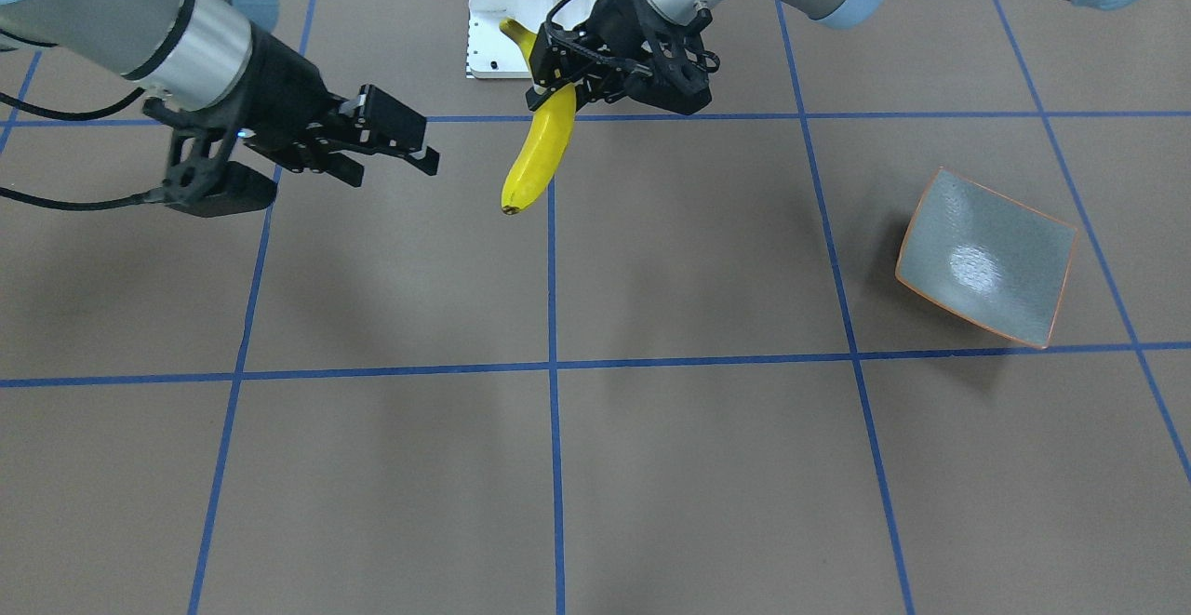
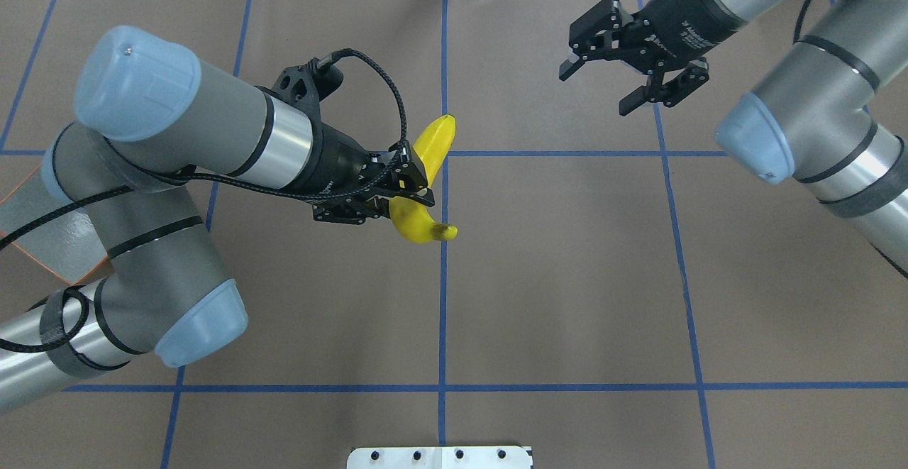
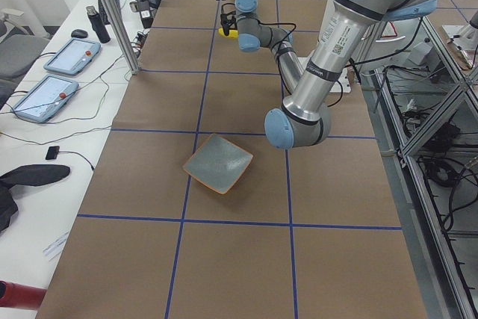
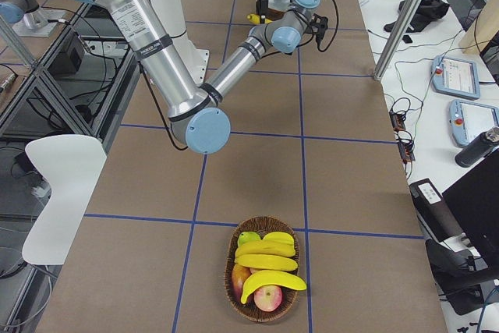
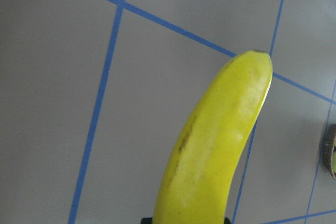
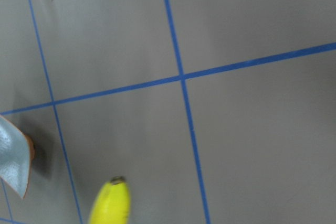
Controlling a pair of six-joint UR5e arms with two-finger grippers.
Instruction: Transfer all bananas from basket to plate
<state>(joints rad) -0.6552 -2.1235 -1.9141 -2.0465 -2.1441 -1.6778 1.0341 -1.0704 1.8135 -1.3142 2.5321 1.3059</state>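
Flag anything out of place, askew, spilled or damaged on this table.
Nothing looks spilled or damaged. Only the plate stands out: it lies rotated against the blue grid lines. The banana hangs from the left claw, gripped nearer its stem end, up in the air.

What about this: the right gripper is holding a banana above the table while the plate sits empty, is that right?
Not quite. The left gripper holds the banana above the table, as the overhead exterior view shows. The right gripper is open and holds nothing. The plate does sit empty.
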